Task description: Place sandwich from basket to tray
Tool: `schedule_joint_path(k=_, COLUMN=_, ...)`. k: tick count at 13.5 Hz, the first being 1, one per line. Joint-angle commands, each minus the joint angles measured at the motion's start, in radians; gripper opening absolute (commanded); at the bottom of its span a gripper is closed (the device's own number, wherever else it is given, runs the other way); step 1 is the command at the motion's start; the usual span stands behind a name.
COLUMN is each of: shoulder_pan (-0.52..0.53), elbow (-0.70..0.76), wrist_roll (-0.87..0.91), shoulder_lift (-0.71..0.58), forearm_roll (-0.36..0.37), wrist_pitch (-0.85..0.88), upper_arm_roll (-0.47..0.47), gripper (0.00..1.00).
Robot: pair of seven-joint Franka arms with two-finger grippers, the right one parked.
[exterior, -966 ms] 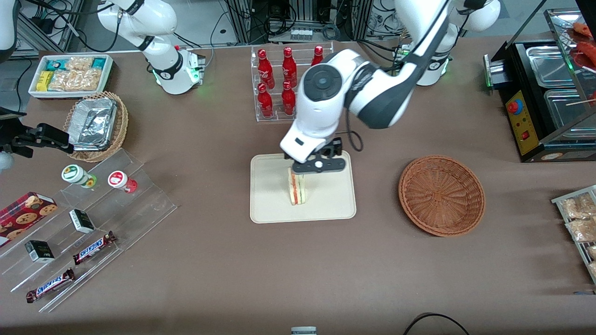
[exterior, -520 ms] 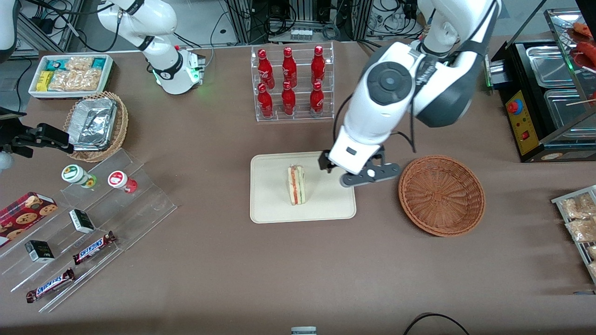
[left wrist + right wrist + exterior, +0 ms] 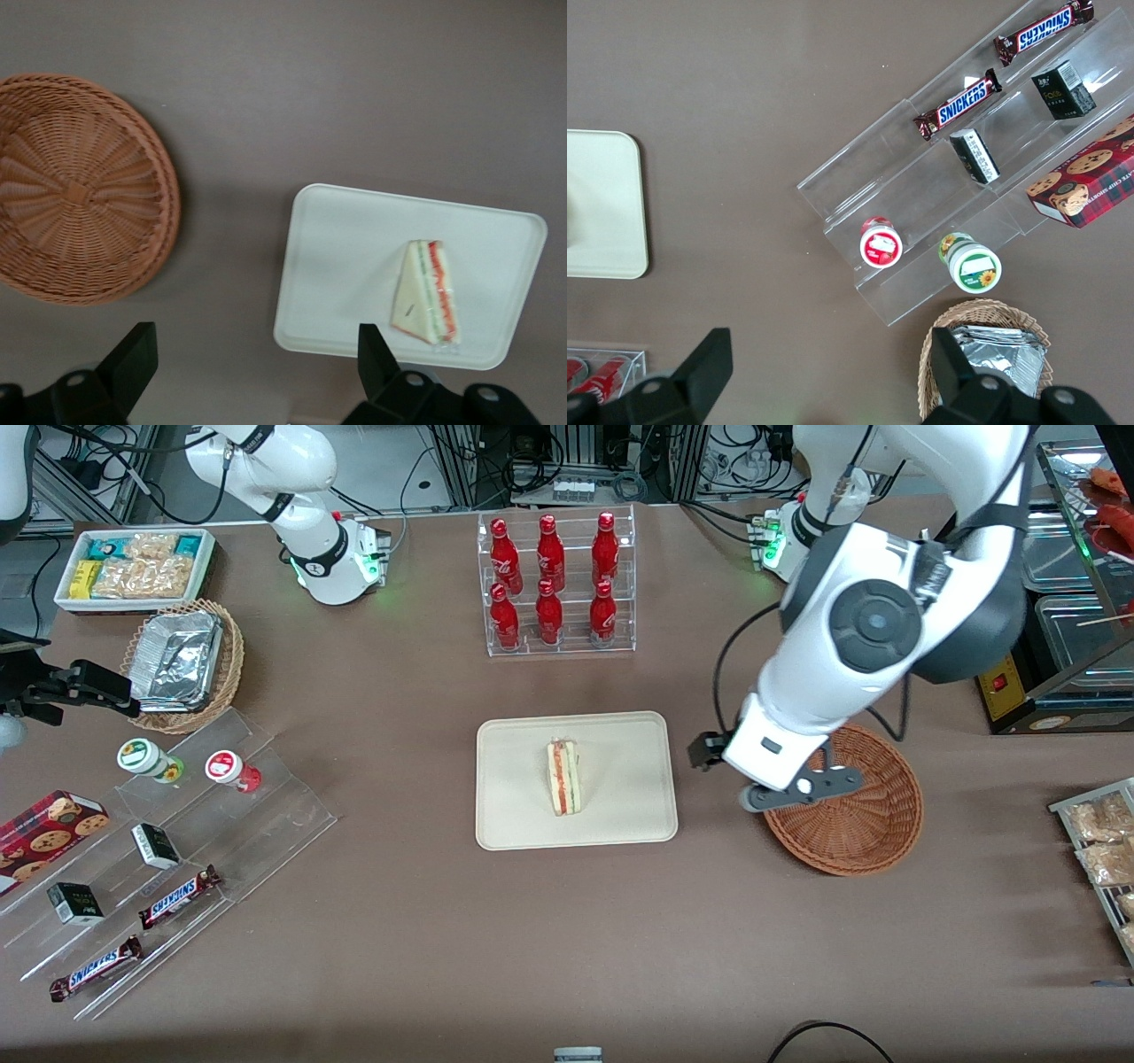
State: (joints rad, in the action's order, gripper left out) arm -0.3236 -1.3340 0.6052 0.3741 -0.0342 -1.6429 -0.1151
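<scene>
The sandwich (image 3: 563, 777) stands on its edge in the middle of the cream tray (image 3: 514, 815), its red and green filling showing; in the left wrist view the sandwich (image 3: 427, 293) rests on the tray (image 3: 337, 266) with nothing touching it. The reddish-brown woven basket (image 3: 864, 833) sits empty beside the tray, toward the working arm's end; the basket (image 3: 75, 190) shows nothing inside. My gripper (image 3: 769, 778) hangs above the gap between tray and basket, over the basket's rim. It is open, and its black fingers (image 3: 131, 361) hold nothing.
A clear rack of red bottles (image 3: 554, 584) stands farther from the front camera than the tray. An acrylic stepped shelf (image 3: 168, 850) with jars, boxes and Snickers bars lies toward the parked arm's end, with a foil-container basket (image 3: 182, 664) and a snack bin (image 3: 133, 567). A black food warmer (image 3: 1054, 602) stands at the working arm's end.
My gripper left the sandwich, which stays on the tray, and moved up and sideways from over the tray to over the basket's rim.
</scene>
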Motion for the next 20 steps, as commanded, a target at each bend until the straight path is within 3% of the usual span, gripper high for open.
schedule_joint_path(k=1, shoulder_pan=0.067, elbow=-0.031, wrist_roll=-0.086, shoulder_lift=-0.055, forearm_roll=-0.018, wrist_pitch=0.063, upper_arm_roll=-0.006, gripper=1.00)
schedule_joint_path(k=7, shoulder_pan=0.210, elbow=-0.171, wrist_roll=-0.339, shoulder_lift=-0.202, forearm_roll=-0.024, wrist_pitch=0.117, upper_arm_roll=-0.006, gripper=1.00)
schedule_joint_path(k=16, shoulder_pan=0.385, elbow=-0.186, wrist_roll=-0.645, shoulder_lift=-0.348, forearm_roll=-0.015, wrist_pitch=0.359, upper_arm_roll=-0.026, gripper=1.00)
schedule_joint_path(k=20, shoulder_pan=0.397, elbow=-0.188, wrist_roll=-0.650, shoulder_lift=-0.365, forearm_roll=0.039, wrist_pitch=0.416, upper_arm_roll=-0.026, gripper=1.00)
